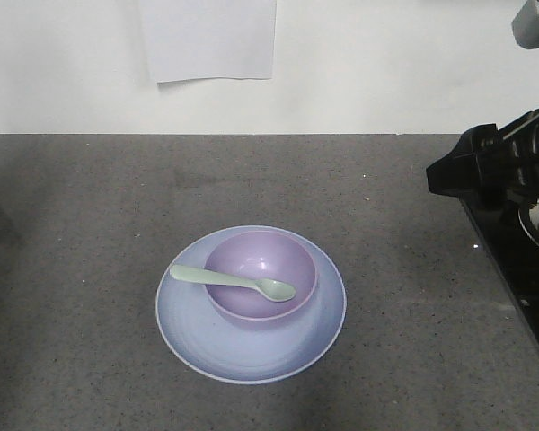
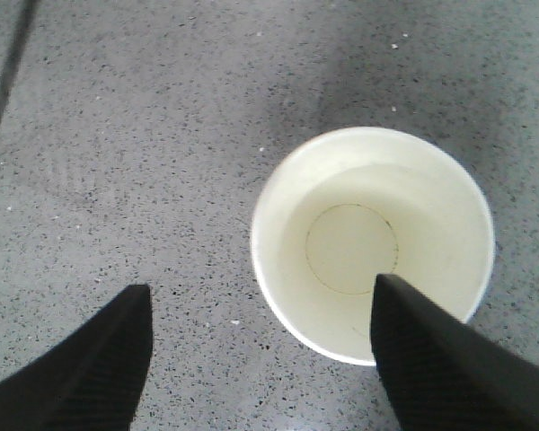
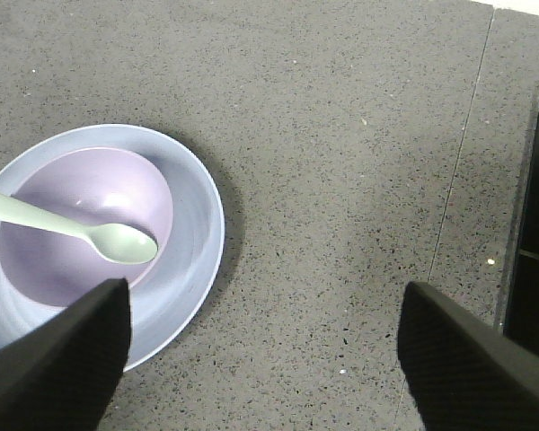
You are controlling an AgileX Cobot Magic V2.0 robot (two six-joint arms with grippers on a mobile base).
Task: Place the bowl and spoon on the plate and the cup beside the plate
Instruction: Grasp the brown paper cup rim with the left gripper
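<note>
Bowl [image 1: 260, 274] sits on plate [image 1: 251, 346], toward its 1 o'clock side. Spoon [image 1: 234, 282] lies across the bowl, long axis near 9–3 o'clock, scoop at the 3 o'clock end, handle overhanging the rim.

Step in hand, as judged: the cup. Paper cup [image 2: 373, 242] stands upright on the table [image 2: 162, 135], mouth up; it does not appear in the front view. Left gripper [image 2: 260, 346] spread, one finger over the cup's mouth, the other outside its wall. Next: descend, close on the wall, carry beside the plate.

Right gripper [image 3: 265, 350] spread, empty, beside the plate at 3 o'clock.
</note>
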